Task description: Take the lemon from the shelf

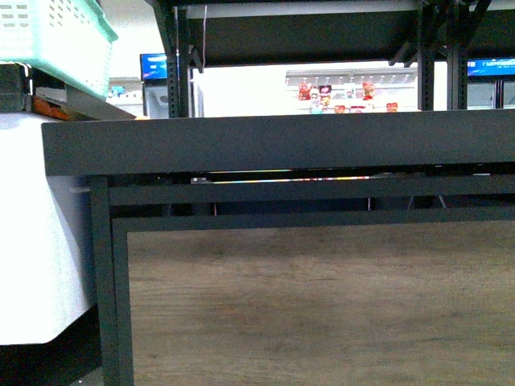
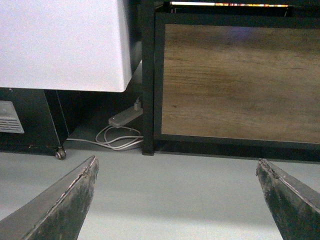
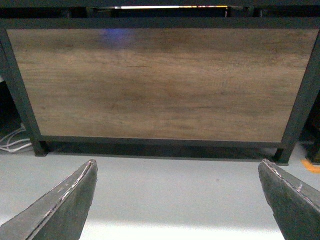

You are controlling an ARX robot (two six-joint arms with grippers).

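The black metal shelf fills the front view, its dark tray edge-on at eye height with the brown wood-look panel below. No lemon shows in any view; the tray top is hidden. The left gripper is open and empty, low above the grey floor, facing the panel's left end. The right gripper is open and empty, low above the floor, facing the middle of the panel. Neither arm shows in the front view.
A white cabinet stands left of the shelf, with a mint-green basket above it. A power strip and white cable lie on the floor by the shelf's left leg. An orange object lies at the right leg.
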